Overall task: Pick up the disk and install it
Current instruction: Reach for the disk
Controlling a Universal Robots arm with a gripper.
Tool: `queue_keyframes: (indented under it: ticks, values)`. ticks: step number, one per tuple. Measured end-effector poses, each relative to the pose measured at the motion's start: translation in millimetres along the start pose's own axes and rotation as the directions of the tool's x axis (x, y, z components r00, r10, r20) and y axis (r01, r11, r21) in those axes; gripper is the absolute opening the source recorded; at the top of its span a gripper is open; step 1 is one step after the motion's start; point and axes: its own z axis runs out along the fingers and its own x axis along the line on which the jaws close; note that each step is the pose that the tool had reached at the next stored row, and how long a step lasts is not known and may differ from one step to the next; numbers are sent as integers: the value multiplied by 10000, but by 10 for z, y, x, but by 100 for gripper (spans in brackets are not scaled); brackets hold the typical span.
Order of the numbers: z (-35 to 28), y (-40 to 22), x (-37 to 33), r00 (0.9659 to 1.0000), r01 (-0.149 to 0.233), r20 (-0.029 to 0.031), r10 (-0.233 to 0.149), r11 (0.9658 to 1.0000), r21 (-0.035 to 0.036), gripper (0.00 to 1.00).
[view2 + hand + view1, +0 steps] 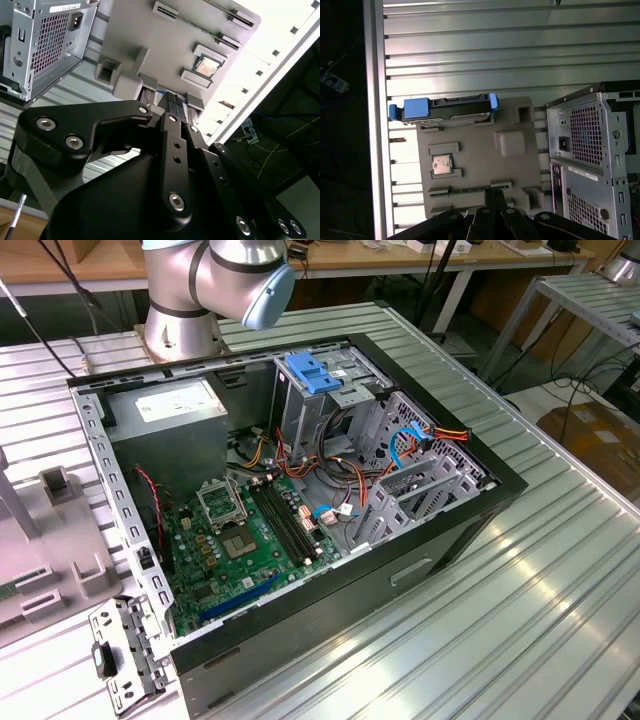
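The disk [449, 109] stands on edge in a slot at one end of a grey holder tray [480, 150], its blue carrier showing at both ends. In the second wrist view the disk [161, 97] peeks out just behind my fingertips. My gripper [493, 192] hangs above the tray, apart from the disk, with its black fingers shut together and nothing between them; it also shows as the gripper [178, 107] in the second wrist view.
The open computer case [440, 540] lies on the ribbed metal table, with a drive cage and blue latch [314, 371], a power supply box [170, 412] and a motherboard [240, 540]. The grey tray [55, 540] sits at the exterior view's left. A processor chip [441, 164] rests in the tray.
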Motion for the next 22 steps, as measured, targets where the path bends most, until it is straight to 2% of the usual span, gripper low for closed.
queue_keyframes:
  ticks: [13,22]
  values:
    - [5,-7,111,10000,0,0,0,10000,0,11]
    - [20,58,141,10000,0,1,0,10000,-1,11]
